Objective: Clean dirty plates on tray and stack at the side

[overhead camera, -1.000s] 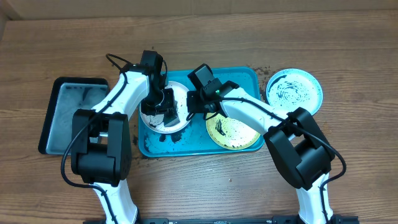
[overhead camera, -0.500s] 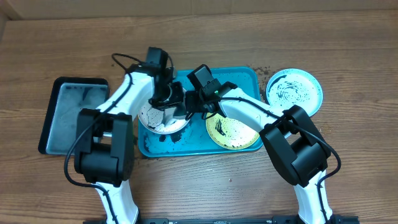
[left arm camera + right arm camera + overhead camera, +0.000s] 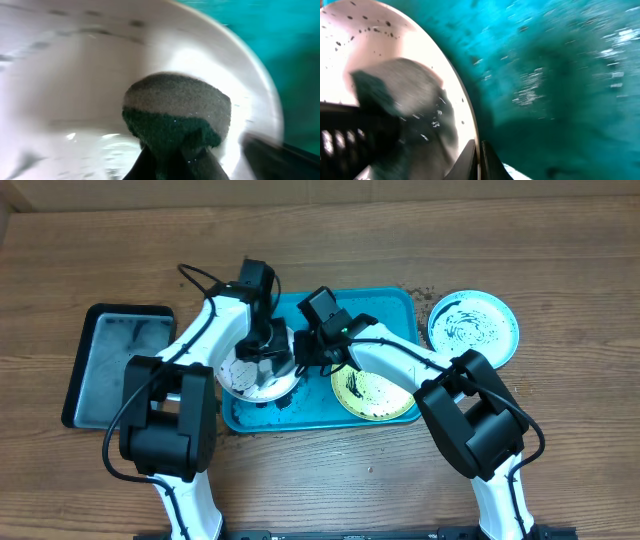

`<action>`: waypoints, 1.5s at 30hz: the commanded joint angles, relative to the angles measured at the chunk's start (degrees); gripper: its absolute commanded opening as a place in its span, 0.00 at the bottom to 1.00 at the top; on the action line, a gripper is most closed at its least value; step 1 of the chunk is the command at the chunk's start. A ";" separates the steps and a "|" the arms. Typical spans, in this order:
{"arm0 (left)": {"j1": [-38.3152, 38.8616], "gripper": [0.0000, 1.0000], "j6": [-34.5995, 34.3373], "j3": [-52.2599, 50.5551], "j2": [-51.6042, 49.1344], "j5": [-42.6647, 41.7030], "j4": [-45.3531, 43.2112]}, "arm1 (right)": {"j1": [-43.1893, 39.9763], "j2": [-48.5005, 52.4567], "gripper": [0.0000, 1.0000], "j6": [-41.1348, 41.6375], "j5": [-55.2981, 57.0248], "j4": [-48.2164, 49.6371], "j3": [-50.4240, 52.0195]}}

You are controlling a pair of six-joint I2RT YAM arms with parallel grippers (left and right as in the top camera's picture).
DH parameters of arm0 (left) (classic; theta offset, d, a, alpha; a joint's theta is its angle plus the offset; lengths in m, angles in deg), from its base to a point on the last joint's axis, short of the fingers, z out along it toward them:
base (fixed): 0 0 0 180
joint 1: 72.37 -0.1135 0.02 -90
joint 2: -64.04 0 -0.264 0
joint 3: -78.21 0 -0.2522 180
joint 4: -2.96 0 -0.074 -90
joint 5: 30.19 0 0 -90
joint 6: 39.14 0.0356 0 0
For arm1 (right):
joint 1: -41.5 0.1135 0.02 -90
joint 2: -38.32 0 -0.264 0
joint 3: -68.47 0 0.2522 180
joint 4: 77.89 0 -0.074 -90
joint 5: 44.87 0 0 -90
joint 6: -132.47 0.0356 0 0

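Plates (image 3: 473, 327), I count three; white plate (image 3: 238, 372) half hidden beneath left gripper (image 3: 268, 360), clamped on one sponge (image 3: 175, 112); right gripper (image 3: 479, 152) pinches plate's rim.

Overhead: bright, even, sharp, soft shadows beneath the arms (image 3: 392, 360) on the table (image 3: 560, 480). Both wrist views are motion-blurred; glare washes the white plate (image 3: 200, 65), streaked highlights smear the teal tray (image 3: 570, 100).

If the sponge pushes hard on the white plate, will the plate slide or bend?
Probably it would slide: the white plate looks glossy on the smooth tray. It seems stiff; the sponge bulges against it instead.
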 commanded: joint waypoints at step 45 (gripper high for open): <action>-39.63 0.04 -5.09 14.97 19.76 -3.65 20.57 | 17.07 -20.11 0.04 -61.22 76.54 0.13 -15.28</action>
